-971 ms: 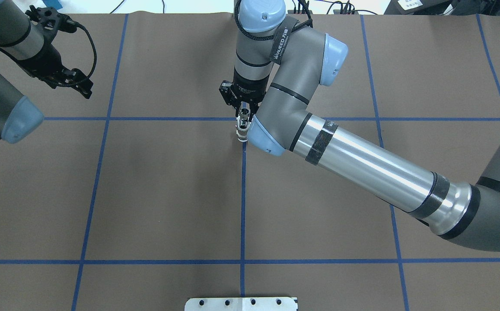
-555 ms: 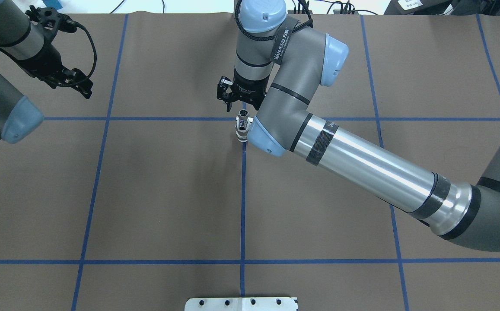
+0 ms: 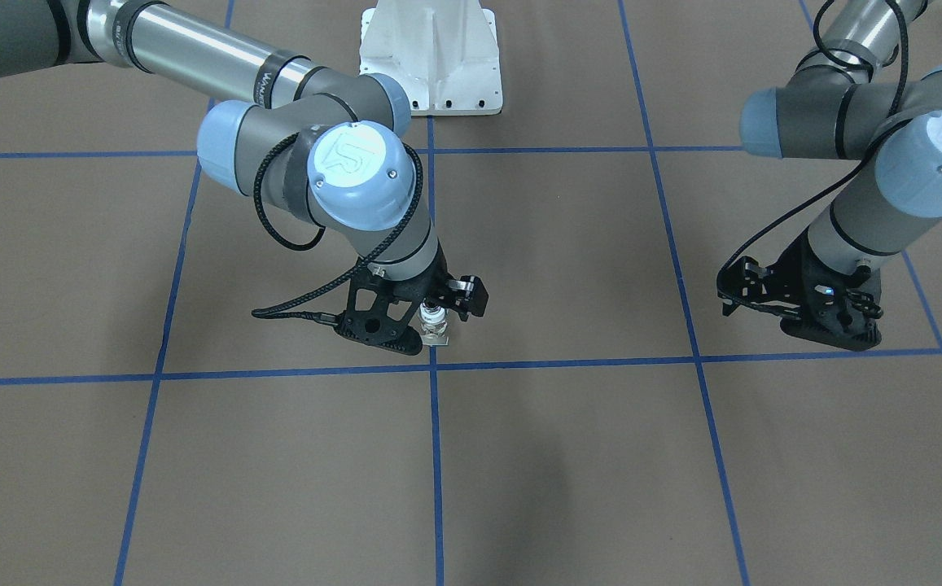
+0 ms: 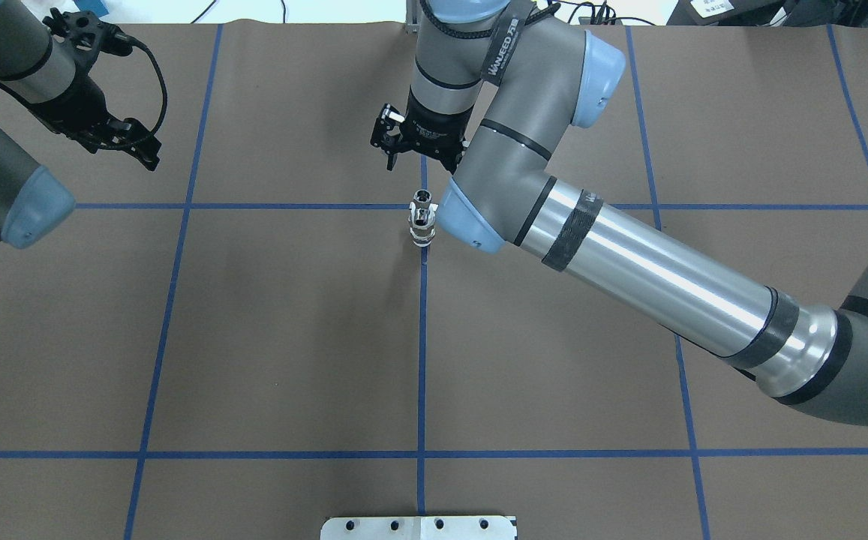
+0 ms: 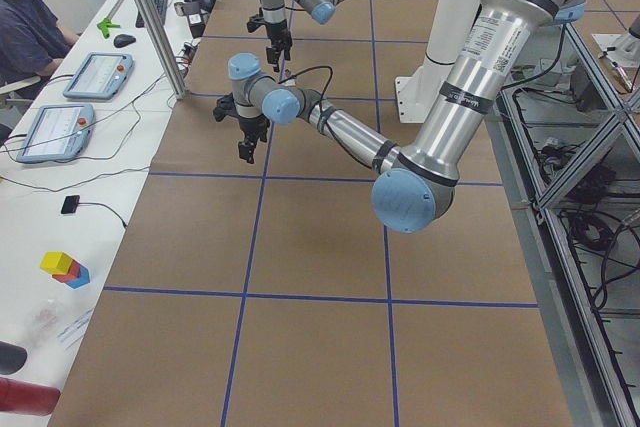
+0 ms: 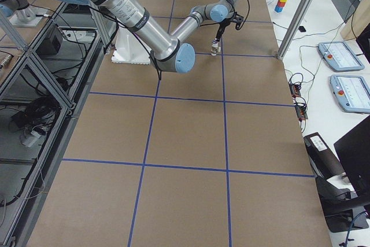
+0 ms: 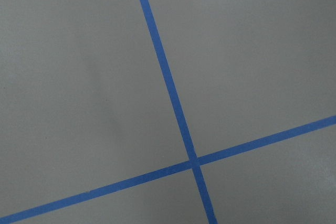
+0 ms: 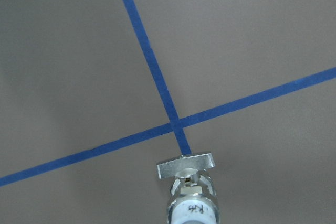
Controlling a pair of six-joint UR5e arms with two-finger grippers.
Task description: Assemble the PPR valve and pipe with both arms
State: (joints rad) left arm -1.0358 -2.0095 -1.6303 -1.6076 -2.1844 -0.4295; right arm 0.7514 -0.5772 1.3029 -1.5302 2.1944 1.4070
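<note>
Valve and pipe assembly (image 3: pixel 435 323) stands upright at mid-frame in the front-facing view, just above a crossing of blue tape (image 3: pixel 275 374). The right gripper (image 3: pixel 443 303) hangs over it, jaws spread wide and gripping nothing. The left gripper (image 3: pixel 792 303) hangs near the right edge, well apart, and its jaws stand wide open. In the overhead view the assembly sits at upper centre of the brown table (image 4: pixel 291 337), beside the right arm's blue elbow cap, with the right gripper higher in the frame. The left wrist view shows only table and crossed tape. The right wrist view has the assembly at bottom centre, topped by what looks like a flat silver handle (image 8: pixel 185 166).
</note>
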